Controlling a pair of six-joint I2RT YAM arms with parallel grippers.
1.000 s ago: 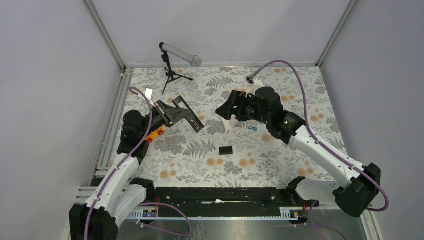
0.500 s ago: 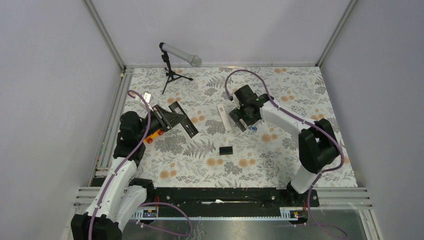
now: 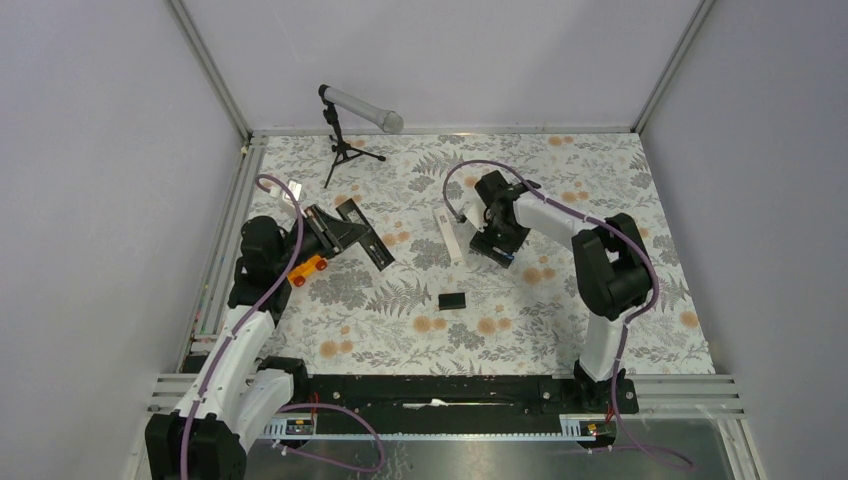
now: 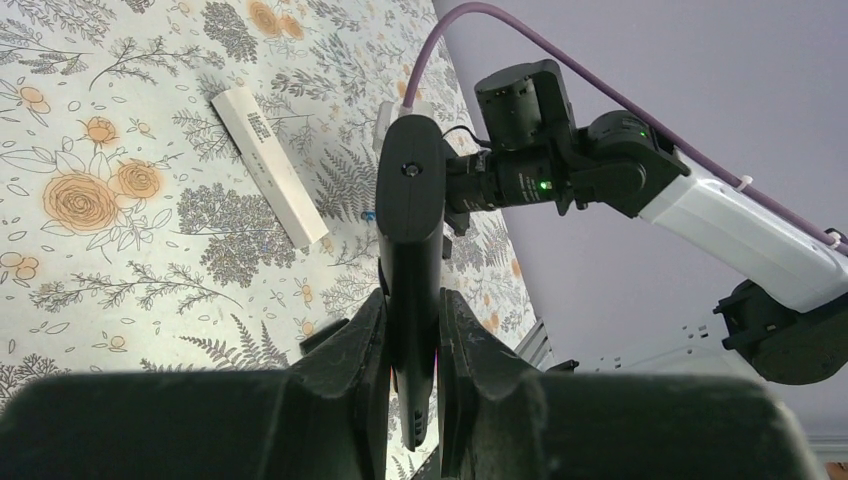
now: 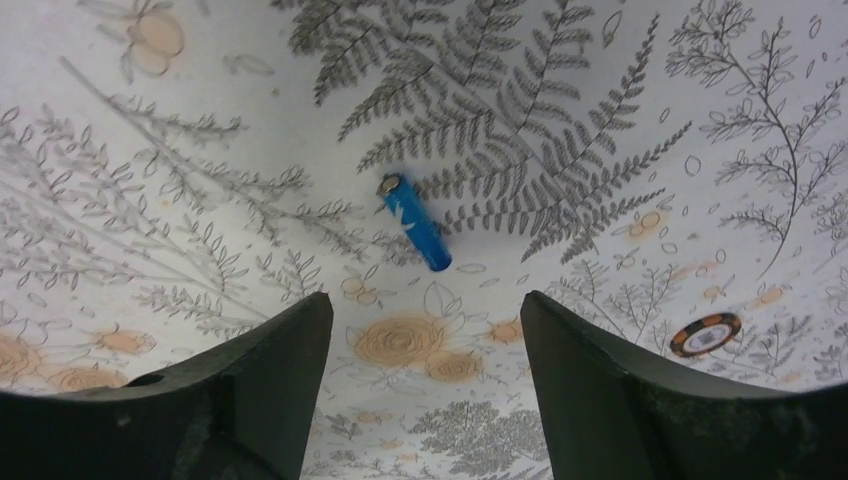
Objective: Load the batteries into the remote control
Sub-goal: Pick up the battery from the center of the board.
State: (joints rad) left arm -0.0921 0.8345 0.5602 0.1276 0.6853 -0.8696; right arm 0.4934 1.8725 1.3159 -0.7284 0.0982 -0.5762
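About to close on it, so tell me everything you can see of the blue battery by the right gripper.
The blue battery is a small glossy cylinder with a white mark and a metallic cap at its far end. It lies flat on the floral cloth, diagonal, ahead of the right gripper, whose open jaws do not touch it.

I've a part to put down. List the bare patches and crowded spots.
Bare: the near strip between the small black rectangular piece and the arm bases; the far right corner. Crowded: the middle band, from the orange toy car and the black remote in the left gripper to the white bar-shaped remote and the right gripper over the blue battery.
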